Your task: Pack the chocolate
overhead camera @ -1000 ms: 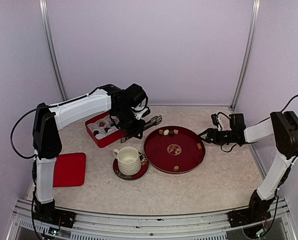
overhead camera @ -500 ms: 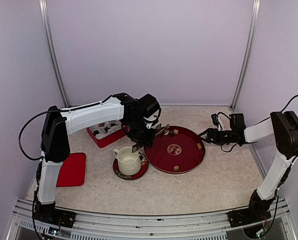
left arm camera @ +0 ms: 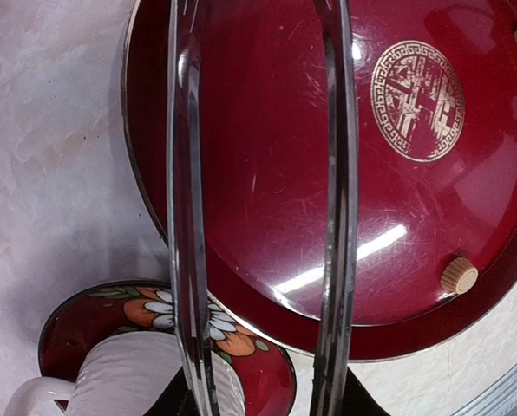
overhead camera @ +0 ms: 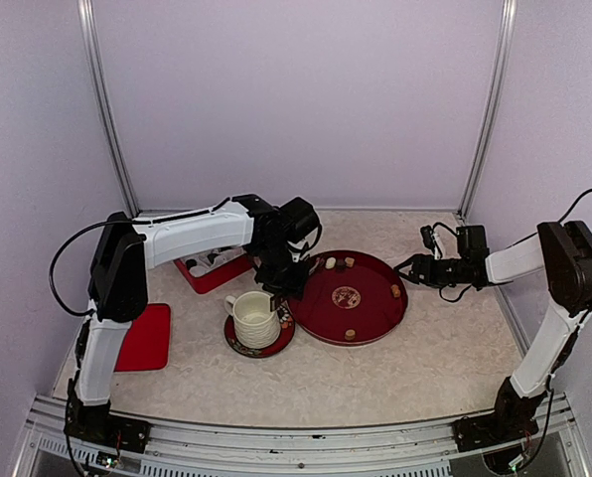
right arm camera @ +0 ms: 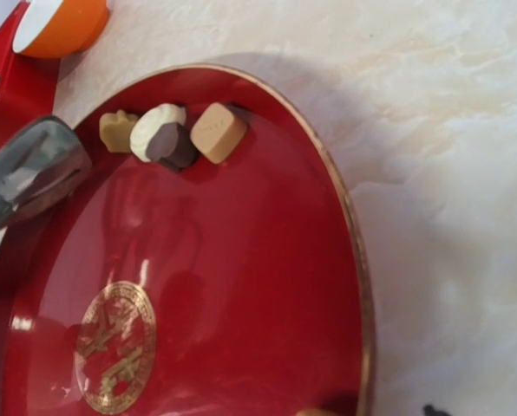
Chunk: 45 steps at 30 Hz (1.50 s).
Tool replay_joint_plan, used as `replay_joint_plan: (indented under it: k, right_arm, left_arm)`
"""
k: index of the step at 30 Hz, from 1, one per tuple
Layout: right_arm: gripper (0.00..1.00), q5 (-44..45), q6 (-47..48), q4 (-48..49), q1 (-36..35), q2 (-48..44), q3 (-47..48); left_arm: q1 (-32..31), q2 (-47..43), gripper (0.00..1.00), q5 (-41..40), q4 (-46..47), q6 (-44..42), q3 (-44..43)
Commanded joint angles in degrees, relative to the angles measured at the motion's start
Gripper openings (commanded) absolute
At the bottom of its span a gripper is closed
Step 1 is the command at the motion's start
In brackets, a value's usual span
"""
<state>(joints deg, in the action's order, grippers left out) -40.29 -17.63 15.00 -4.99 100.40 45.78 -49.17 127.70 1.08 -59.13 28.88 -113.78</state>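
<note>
The left end effector has swung from the red box to the left rim of the round red tray, clamped on the metal tongs, whose blades stand apart with nothing between them. Six chocolate pieces lie on the tray, four bunched at its far-left rim near the tong tips, so I judge another pick is about to begin. The right end effector waits off the tray's right rim; it is open.
</note>
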Motion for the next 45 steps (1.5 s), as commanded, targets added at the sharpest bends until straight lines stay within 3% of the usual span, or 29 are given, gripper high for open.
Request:
replay_joint_plan:
  k: [1, 18, 29, 45]
  right_arm:
    - [0.79, -0.71, 0.16, 1.31, 1.11, -0.73, -1.18]
    - [0.79, -0.93, 0.04, 1.73, 1.57, -0.23, -1.68]
    - [0.79, -0.86, 0.11, 1.45, 1.65, -0.28, -1.55]
    - [0.79, -0.45, 0.20, 0.94, 1.74, -1.15, -1.91]
  left_arm:
    - [0.45, 1.71, 0.37, 0.43, 1.53, 0.75, 0.13]
    - [2.27, 7.45, 0.31, 0.70, 0.97, -3.03, -6.03]
    - [2.93, 9.24, 0.21, 1.86, 0.71, -4.50, -9.04]
    - [4.59, -5.69, 0.16, 0.68, 3.79, -4.14, -1.60]
